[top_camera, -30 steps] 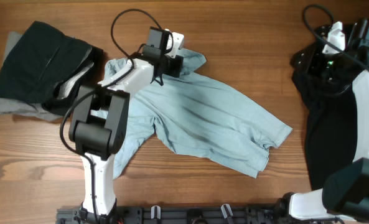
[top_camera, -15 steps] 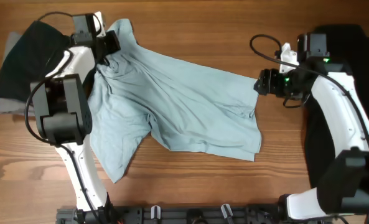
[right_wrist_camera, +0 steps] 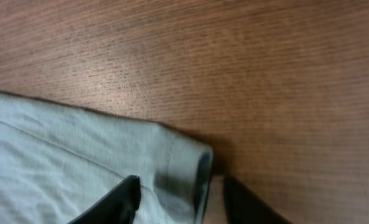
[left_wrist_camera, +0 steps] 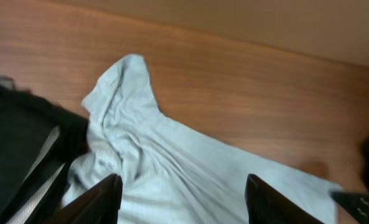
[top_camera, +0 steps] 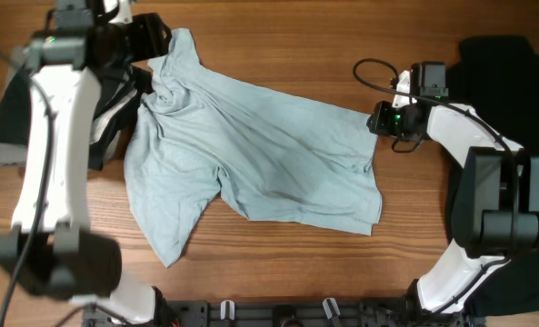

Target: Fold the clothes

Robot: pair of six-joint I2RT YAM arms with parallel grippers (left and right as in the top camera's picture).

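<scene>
One shirt (top_camera: 269, 150), corner between open right jaws

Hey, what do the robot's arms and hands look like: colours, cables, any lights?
The left arm and right arm are white tube-like links with black joint housings. The left hand and right hand are black, with flat dark fingers. A thin black cable loops off the right arm, near a small green light.

Nothing legible — no words, no numbers.
Standing here, I can make out no print, tag or brand on the pale blue shirt (top_camera: 260, 154). The dark clothes (top_camera: 42, 91) at either end of the bench (top_camera: 278, 36) are plain too but for white stripes at the left end, and the arms show no lettering sharp enough to read.
</scene>
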